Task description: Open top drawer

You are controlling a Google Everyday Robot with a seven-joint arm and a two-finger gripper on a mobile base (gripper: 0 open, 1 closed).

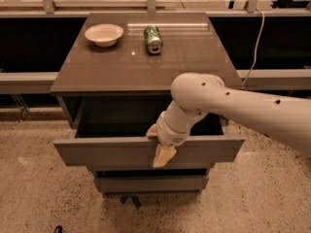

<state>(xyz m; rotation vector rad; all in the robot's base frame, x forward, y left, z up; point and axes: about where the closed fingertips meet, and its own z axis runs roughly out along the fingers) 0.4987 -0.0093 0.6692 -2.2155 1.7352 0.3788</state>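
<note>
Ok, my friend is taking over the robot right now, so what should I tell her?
Tool: at the upper edge of the top drawer front, near its middle; can't tell its grip.
Top drawer: pulled well out, its dark inside showing.
Done: the drawer looks open.
Left: probably just release and back the arm away, or pull a little more if it should open fully.
Also: a bowl and a can sit on the cabinet top, away from the tool.

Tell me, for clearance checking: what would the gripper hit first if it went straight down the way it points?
Probably the top drawer's front panel, whose upper edge the gripper sits at; depth is unclear, so it might slide past toward the lower drawer.
</note>
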